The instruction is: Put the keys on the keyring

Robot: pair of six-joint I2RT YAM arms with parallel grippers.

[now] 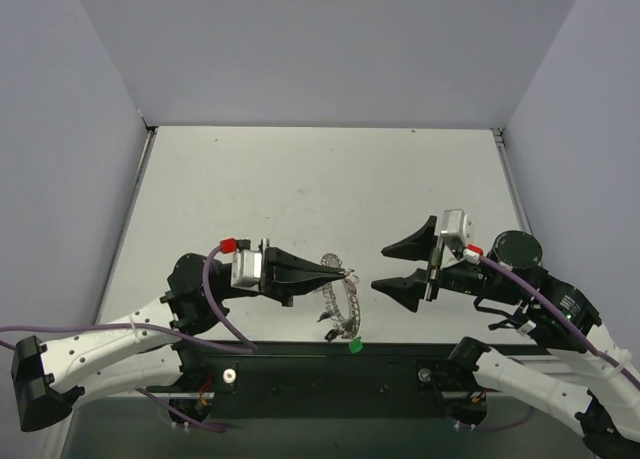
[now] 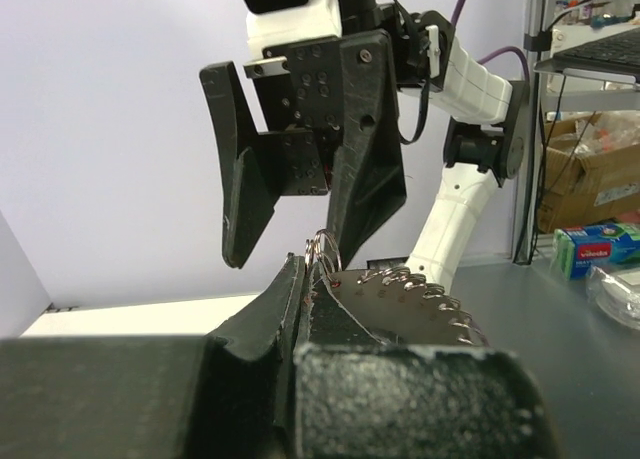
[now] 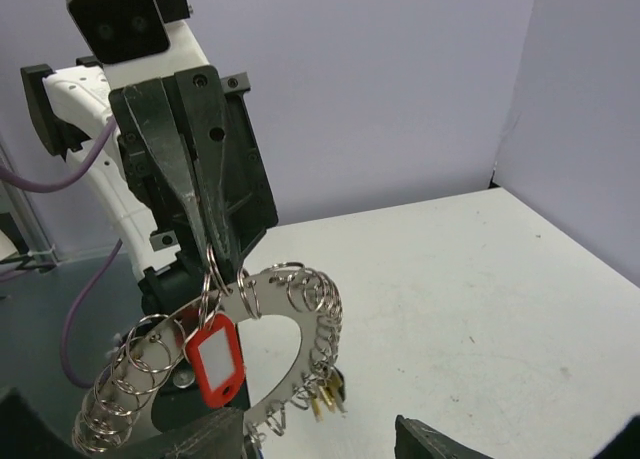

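Here the left claw (image 1: 350, 272) pinches the rim of the keyring (image 1: 337, 296) above the near edge of the bench (image 1: 300, 179), and the right claw (image 1: 378, 267) stands spread and empty near it, so a push could, I think, twist the ring loose.

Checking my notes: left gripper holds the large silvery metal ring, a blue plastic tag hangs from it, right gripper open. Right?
No: the plastic tag hanging from the large silvery metal ring is red, not blue, per the right wrist view. The rest holds.
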